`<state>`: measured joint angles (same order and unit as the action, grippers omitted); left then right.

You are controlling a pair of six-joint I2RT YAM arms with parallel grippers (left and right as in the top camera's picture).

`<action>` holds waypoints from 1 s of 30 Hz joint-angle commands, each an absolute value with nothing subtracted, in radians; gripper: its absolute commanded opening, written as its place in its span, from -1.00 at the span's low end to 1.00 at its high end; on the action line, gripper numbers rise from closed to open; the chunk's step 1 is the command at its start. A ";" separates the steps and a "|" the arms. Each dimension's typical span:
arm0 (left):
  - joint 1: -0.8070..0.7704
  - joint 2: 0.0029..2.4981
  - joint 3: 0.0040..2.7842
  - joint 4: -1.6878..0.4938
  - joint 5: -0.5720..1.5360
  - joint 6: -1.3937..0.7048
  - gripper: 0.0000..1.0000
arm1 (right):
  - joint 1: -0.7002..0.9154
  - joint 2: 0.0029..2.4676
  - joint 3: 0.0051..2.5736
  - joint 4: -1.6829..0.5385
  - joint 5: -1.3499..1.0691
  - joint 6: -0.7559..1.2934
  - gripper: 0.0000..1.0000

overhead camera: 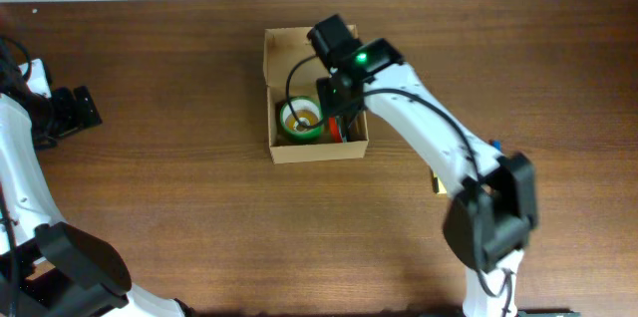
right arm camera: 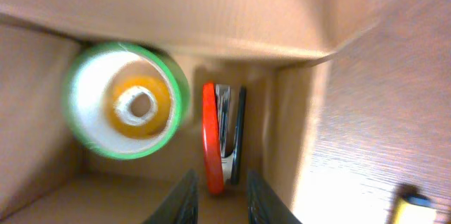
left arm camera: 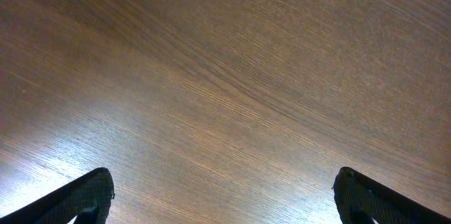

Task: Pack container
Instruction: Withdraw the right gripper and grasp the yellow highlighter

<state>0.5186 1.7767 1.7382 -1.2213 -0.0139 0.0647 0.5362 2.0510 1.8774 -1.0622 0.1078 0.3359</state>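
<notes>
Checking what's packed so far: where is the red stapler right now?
The red stapler lies on edge inside the cardboard box, along its right wall in the right wrist view, just right of the green tape roll.

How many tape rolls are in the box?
2: a green roll in the box beside the red stapler, and a small yellow roll inside its core. The arm may hide more.

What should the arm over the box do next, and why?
Probably lift the right fingers straight up out of the box. The red stapler looks set down inside beside the green tape roll, and a small yellow item lies on the table outside, not yet packed.
</notes>
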 commanded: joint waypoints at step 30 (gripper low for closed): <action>0.522 1.786 1.735 -1.220 -0.006 0.084 0.99 | 0.019 1.562 1.232 -1.117 -0.103 0.057 -0.21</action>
<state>0.5186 1.7767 1.7382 -1.2217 -0.0139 0.0647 0.0040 1.5650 1.3331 -1.1660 0.0345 0.1509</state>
